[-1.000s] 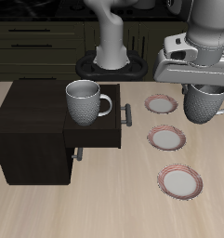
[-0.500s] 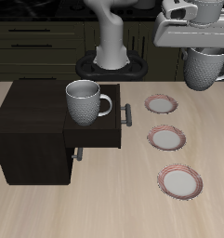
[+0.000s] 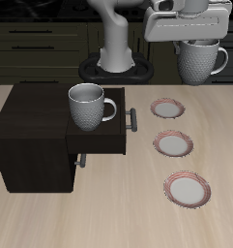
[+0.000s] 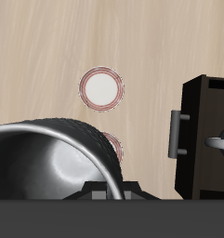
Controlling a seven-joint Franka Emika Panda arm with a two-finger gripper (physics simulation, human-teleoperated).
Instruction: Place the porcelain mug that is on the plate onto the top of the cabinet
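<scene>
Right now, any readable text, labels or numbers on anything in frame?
None readable.
Held porcelain mug: plain speckled glaze, no mark.
Second mug in the drawer: no mark.
Cabinet: bare dark wood, no label.
Three plates: striped rims only.
Pincer: no lettering visible.

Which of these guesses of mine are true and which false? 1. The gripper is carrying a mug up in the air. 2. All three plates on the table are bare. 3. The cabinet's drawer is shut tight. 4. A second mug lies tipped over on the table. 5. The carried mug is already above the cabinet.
1. True: the gripper holds the porcelain mug high above the table.
2. True: the plates carry nothing.
3. False: the drawer of the cabinet is pulled out.
4. False: the second mug stands upright at the cabinet, by the open drawer.
5. False: the carried mug hangs off to the side of the cabinet, over the plates' end of the table.
</scene>
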